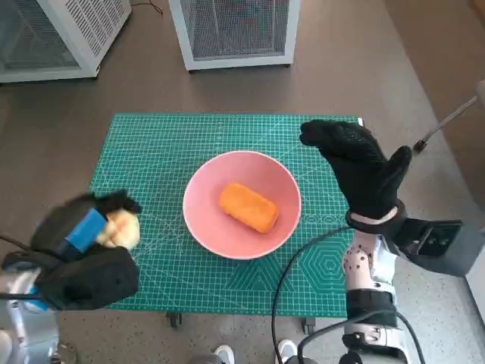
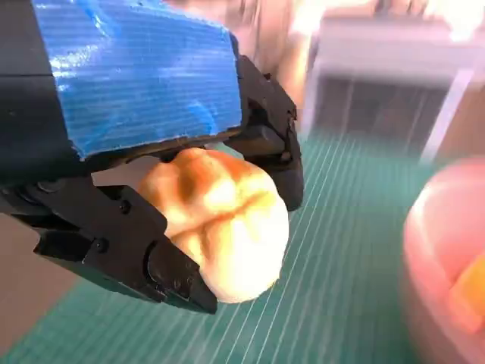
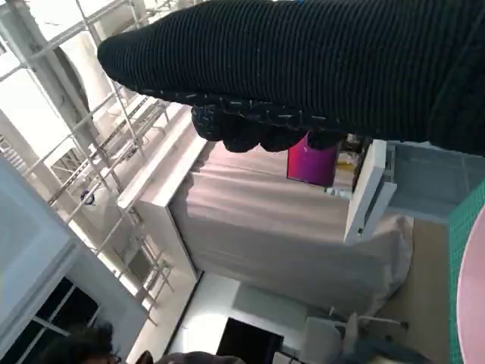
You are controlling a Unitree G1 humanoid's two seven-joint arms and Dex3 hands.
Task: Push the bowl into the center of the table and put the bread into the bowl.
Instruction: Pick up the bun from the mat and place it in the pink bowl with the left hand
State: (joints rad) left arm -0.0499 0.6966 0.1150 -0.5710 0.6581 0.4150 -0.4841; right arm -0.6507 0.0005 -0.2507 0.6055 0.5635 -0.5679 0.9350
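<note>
A pink bowl (image 1: pixel 241 203) sits near the middle of the green mat (image 1: pixel 167 152), with an orange loaf-shaped piece (image 1: pixel 248 206) lying inside it. My left hand (image 1: pixel 85 227) hovers over the mat's left front part and holds a pale golden bread roll (image 1: pixel 120 229). In the left wrist view the bread roll (image 2: pixel 220 220) is gripped between the black fingers (image 2: pixel 121 243), with the bowl's rim (image 2: pixel 432 250) off to one side. My right hand (image 1: pixel 360 168) is raised just right of the bowl, fingers spread, holding nothing.
Two white mesh-sided cabinets (image 1: pixel 235 30) (image 1: pixel 53 34) stand on the floor beyond the mat. A thin metal rod (image 1: pixel 447 121) shows at the right edge. A black cable (image 1: pixel 303 258) loops over the mat's front right. Shoe tips (image 1: pixel 254 353) show below the table.
</note>
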